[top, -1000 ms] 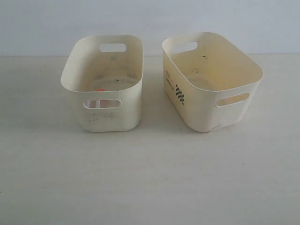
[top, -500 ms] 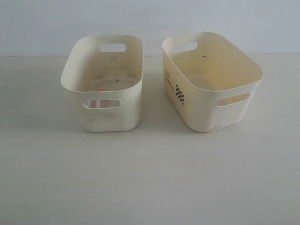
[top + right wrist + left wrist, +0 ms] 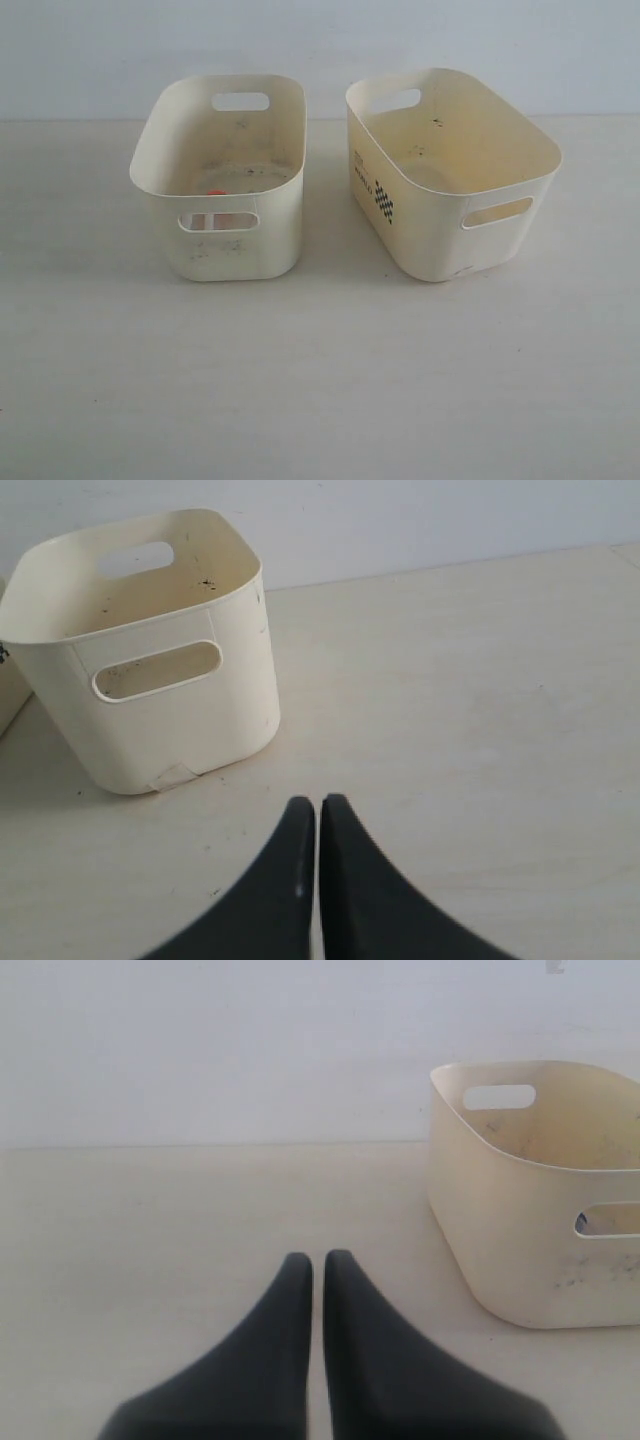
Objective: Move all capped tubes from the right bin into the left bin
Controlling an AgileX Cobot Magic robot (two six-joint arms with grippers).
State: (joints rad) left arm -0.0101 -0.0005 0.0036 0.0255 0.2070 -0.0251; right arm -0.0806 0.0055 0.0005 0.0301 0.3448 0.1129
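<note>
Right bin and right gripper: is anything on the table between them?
No. In the right wrist view, only bare table lies between the shut right gripper and the right bin.

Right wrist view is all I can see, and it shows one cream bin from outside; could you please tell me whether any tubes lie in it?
Observer: The exterior view shows no tube on the visible floor of the right bin; its near wall hides a strip.
Operator: Thank you; what about the other bin?
Observer: An orange-red cap shows inside the left bin, by its front wall.
Operator: And the other gripper?
Observer: The left gripper is shut and empty, apart from that bin.
</note>
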